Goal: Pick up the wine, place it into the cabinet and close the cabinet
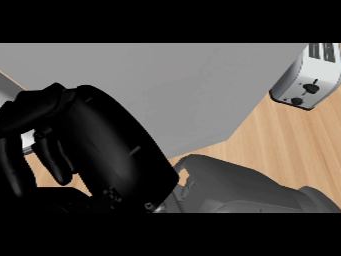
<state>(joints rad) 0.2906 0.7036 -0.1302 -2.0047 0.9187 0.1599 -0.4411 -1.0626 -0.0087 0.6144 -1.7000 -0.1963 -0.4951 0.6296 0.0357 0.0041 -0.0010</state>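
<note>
At the view's left no wine shows; the right hand (106,145) fills that side and may hide it.
Whether this hand is clamped on anything I cannot tell. It sits just beside the grey cabinet (195,95), so a blind swing could strike that panel or jam a hidden bottle against it; the toaster (309,75) stands well apart on the table (298,145).

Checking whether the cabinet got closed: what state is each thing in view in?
Grey cabinet panel: fills the upper view; open or shut, cannot tell.
Toaster: upright on the wooden counter, nothing sticking out of its slots.
Robot hand: raised at the left, before the panel; grip unclear.
Wine: not visible.
</note>
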